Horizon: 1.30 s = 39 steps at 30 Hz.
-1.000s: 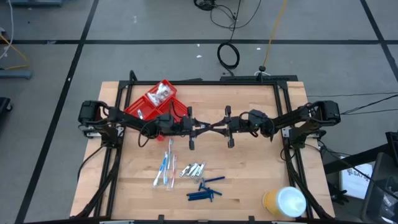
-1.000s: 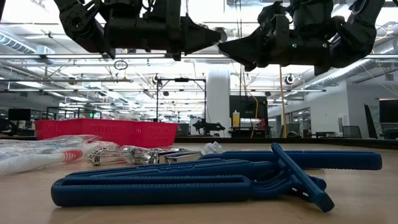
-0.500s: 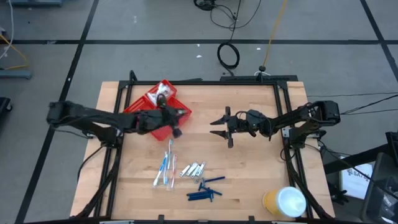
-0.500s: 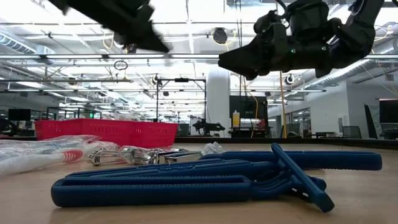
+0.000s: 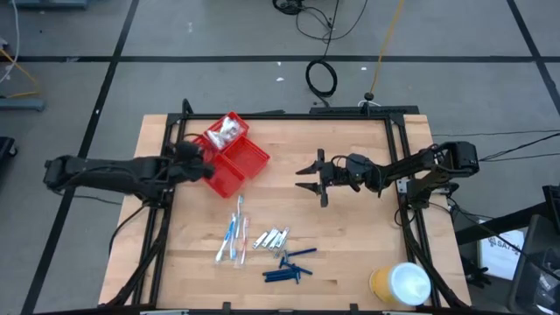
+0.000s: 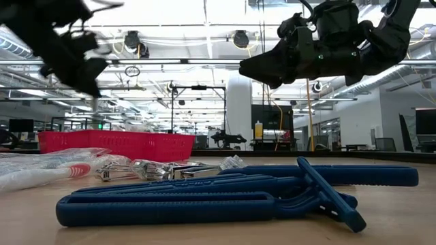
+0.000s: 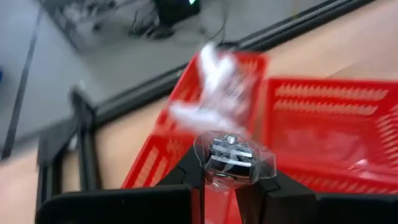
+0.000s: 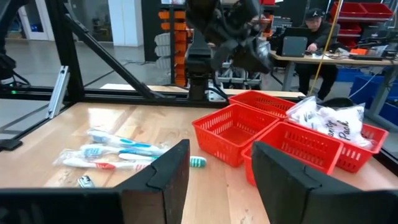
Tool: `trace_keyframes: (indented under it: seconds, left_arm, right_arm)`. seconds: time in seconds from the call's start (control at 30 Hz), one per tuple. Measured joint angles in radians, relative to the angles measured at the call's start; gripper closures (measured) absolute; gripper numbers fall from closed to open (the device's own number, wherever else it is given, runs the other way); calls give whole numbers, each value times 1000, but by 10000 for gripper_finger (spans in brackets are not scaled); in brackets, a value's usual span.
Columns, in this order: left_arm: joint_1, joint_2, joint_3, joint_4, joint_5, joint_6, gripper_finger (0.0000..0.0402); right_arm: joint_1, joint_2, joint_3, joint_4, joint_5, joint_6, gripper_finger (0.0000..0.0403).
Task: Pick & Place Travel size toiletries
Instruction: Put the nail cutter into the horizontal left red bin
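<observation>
My left gripper (image 7: 229, 182) is shut on a silvery clipper in a clear wrapper (image 7: 231, 154), over the left part of the red tray (image 5: 236, 157), where it also shows from above (image 5: 199, 163). White crinkly packets (image 5: 226, 131) lie in the tray's far compartment. Toothbrushes (image 5: 232, 238), more clippers (image 5: 271, 238) and blue stick-like pieces (image 5: 289, 268) lie on the wood near the front. My right gripper (image 5: 308, 178) hangs open above the table's middle, with nothing in it. My left gripper pinches the near end of the clipper's clear wrapper (image 7: 225, 175) between its two fingers. The fingers come from the table's left, slanting down. The clipper sticks out past the fingertips, lifted clear above the red tray.
A large yellow roll with a white top (image 5: 399, 284) stands at the front right corner. A black frame (image 5: 289, 115) borders the table's far and side edges. Bare wood lies between the tray and my right gripper. A person sits at a desk (image 8: 314, 28) beyond the table.
My left gripper has drawn back from the table's middle toward the left edge, turning and tipping down, and now hangs over the red tray with the wrapped clipper. My right gripper has stayed in place and opened its fingers.
</observation>
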Motion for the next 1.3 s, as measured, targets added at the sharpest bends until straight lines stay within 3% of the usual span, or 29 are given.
trace_keyframes:
  seconds: [0.13,0.53,0.73,0.97,1.03,1.23,1.3]
  left_arm:
    - [47,-38,-61,-43,71,-96,359]
    - [157,-39,-118,-29,145,-157,282]
    - [178,-39,-118,-29,190,-124,220]
    - [187,-38,-86,55,185,45,160]
    - [187,-38,-66,111,184,79,151]
    - [187,-38,-53,333,202,148,138]
    - [187,-38,-53,377,216,157,139]
  right_arm:
    - [-7,0,0,0,0,1,244]
    - [-8,0,0,0,0,23,243]
    - [-8,0,0,0,0,22,241]
    - [2,0,0,-11,-4,24,245]
    - [29,0,17,-75,-7,23,244]
    - [151,6,196,-550,-25,17,237]
    - [191,43,245,-618,-6,20,237]
